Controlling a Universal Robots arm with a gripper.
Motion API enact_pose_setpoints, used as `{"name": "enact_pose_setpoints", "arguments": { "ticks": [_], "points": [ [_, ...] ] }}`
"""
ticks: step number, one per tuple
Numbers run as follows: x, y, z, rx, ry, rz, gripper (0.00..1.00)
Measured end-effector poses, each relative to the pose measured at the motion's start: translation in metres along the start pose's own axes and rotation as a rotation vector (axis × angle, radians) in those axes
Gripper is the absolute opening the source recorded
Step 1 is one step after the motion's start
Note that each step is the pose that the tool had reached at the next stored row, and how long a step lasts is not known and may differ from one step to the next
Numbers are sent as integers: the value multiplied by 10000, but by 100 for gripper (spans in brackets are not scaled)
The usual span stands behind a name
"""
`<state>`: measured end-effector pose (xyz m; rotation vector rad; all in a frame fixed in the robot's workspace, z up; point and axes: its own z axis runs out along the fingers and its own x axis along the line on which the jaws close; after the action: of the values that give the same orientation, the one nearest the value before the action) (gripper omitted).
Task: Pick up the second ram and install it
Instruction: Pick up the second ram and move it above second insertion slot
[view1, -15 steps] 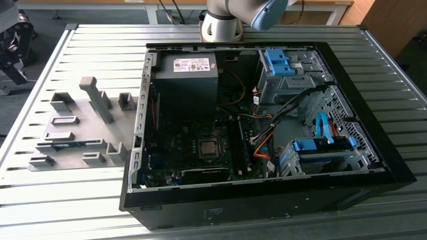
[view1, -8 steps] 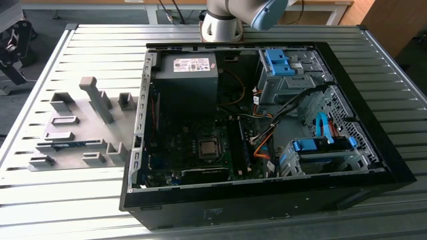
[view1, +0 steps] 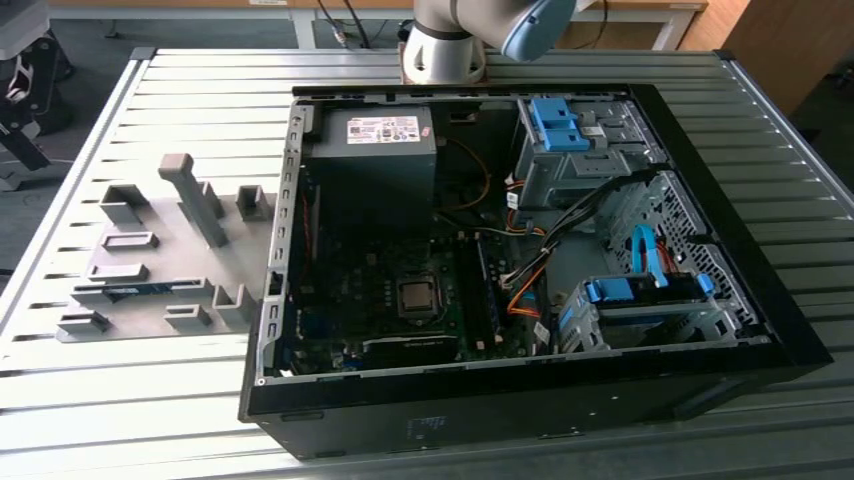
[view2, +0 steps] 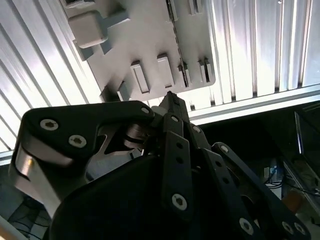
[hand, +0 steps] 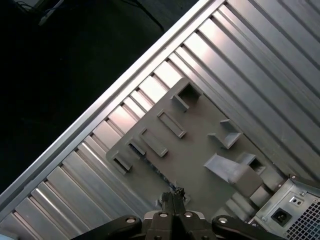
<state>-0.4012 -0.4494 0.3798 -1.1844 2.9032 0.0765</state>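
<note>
The second ram (view1: 135, 291) is a thin blue-green stick lying in a low slot of the grey holder plate (view1: 167, 262), on the exterior view's left of the open computer case (view1: 534, 250). In both wrist views my gripper (hand: 172, 193) hangs high above that holder plate (hand: 195, 150). Its dark fingers are pressed together and shut, and I see nothing between them. In the second wrist view the gripper (view2: 172, 98) tips point at the near edge of the holder plate (view2: 150, 30).
The case lies on a ribbed metal table (view1: 160, 400) with its side off. Inside are a power supply (view1: 374, 150), a motherboard (view1: 400, 300) and blue drive latches (view1: 561, 125). Grey holder blocks (view1: 194, 195) stand up from the plate. The arm's base (view1: 447, 45) is behind the case.
</note>
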Motion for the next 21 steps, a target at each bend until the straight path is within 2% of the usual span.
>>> {"name": "enact_pose_setpoints", "arguments": {
  "ticks": [9,21],
  "points": [
    [9,8,4,-31,58,-1329,11],
    [10,8,16,-79,147,-3414,11]
  ]
}}
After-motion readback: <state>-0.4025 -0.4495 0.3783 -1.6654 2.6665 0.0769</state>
